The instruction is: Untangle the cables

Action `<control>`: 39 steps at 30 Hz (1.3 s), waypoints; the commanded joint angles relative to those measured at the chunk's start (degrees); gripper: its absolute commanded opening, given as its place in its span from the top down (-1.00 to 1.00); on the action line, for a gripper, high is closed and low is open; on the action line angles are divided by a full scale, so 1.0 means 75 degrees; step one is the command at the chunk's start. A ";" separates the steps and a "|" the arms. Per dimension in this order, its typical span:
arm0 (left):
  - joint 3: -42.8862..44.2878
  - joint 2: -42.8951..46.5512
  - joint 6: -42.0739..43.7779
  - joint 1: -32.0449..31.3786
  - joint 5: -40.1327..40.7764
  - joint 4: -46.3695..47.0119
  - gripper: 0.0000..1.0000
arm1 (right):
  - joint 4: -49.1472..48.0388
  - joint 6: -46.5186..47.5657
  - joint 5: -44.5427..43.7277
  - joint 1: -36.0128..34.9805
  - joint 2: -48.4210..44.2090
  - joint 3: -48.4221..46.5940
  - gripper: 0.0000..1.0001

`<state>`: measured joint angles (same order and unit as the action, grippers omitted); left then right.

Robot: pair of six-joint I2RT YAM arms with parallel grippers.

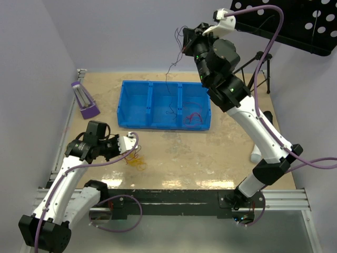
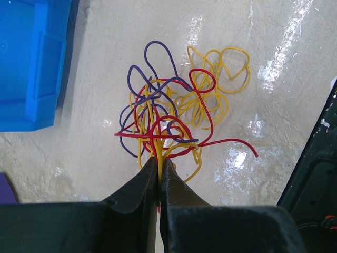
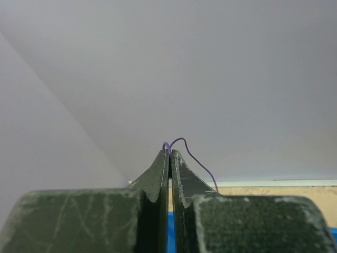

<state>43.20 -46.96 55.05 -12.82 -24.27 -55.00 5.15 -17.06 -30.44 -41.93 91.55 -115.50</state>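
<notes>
The cables (image 2: 171, 113) are a clump of red, yellow and purple wires lying on the table, also seen in the top view (image 1: 138, 161) at the near left. My left gripper (image 2: 159, 161) is shut on yellow and red strands at the clump's near edge; in the top view it (image 1: 130, 153) sits low beside the clump. My right gripper (image 3: 170, 152) is shut on a thin purple wire (image 3: 196, 159). In the top view it (image 1: 184, 41) is raised high, and the wire (image 1: 169, 74) hangs down into the middle compartment of the blue bin (image 1: 134, 108).
The blue bin has three compartments; red wires (image 1: 194, 118) lie in the right one. Its corner shows in the left wrist view (image 2: 31, 63). A purple object (image 1: 84, 101) stands at far left. A black perforated panel (image 1: 295, 23) and a stand (image 1: 260, 66) are at back right.
</notes>
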 commanded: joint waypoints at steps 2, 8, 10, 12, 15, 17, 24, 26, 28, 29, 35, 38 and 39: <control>-0.0030 0.0132 -0.0039 0.0045 -0.0279 -0.0049 0.84 | -0.0452 -0.0022 0.0132 0.0025 0.0028 0.0142 1.00; 0.0087 0.0191 -0.0086 0.0045 -0.0338 -0.0084 0.84 | -0.0651 -0.0361 0.0331 0.0025 0.0028 0.1312 1.00; 0.0146 0.0191 -0.0121 0.0045 -0.0373 -0.0108 0.84 | -0.0897 -0.0549 0.0425 0.0025 0.0040 0.1828 1.00; 0.0216 0.0226 -0.0156 0.0045 -0.0408 -0.0108 0.84 | -0.1025 -0.0736 0.0460 0.0025 0.0110 0.2332 1.00; 0.0205 0.0226 -0.0191 0.0045 -0.0408 -0.0108 0.84 | -0.1167 -0.1006 0.0530 0.0025 0.0250 0.2988 1.00; 0.0240 0.0249 -0.0191 0.0045 -0.0397 -0.0119 0.84 | -0.1202 -0.1147 0.0648 0.0025 0.0356 0.3328 1.00; 0.0205 0.0285 -0.0226 0.0045 -0.0420 -0.0096 0.84 | -0.1249 -0.1276 0.0601 0.0025 0.1198 0.3635 1.00; 0.0217 0.0273 -0.0261 0.0045 -0.0408 -0.0049 0.84 | -0.1120 -0.1311 0.0578 0.0025 0.1491 0.3541 1.00; 0.0240 0.0285 -0.0308 0.0045 -0.0397 0.0021 0.84 | -0.0968 -0.1346 0.0636 0.0025 0.1656 0.3459 0.99; 0.0252 0.0331 -0.0343 0.0045 -0.0397 0.0079 0.84 | -0.0910 -0.1393 0.0694 0.0025 0.1680 0.3471 0.78; 0.0193 0.0659 -0.0694 0.0045 -0.0291 0.0770 0.85 | -0.0769 -0.1300 0.0765 0.0013 0.1049 0.3973 -0.25; 0.0216 0.0637 -0.0742 0.0045 -0.0314 0.0900 0.85 | -0.0815 -0.1206 0.1115 -0.0034 0.0289 0.4687 -0.34; 0.0205 0.0590 -0.0742 0.0045 -0.0326 0.0900 0.85 | -0.0989 -0.1159 0.1244 -0.0080 -0.0120 0.5084 -0.36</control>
<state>43.24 -42.41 51.33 -12.82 -25.32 -51.90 0.25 -26.81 -24.21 -41.95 100.97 -83.57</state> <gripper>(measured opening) 0.084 0.663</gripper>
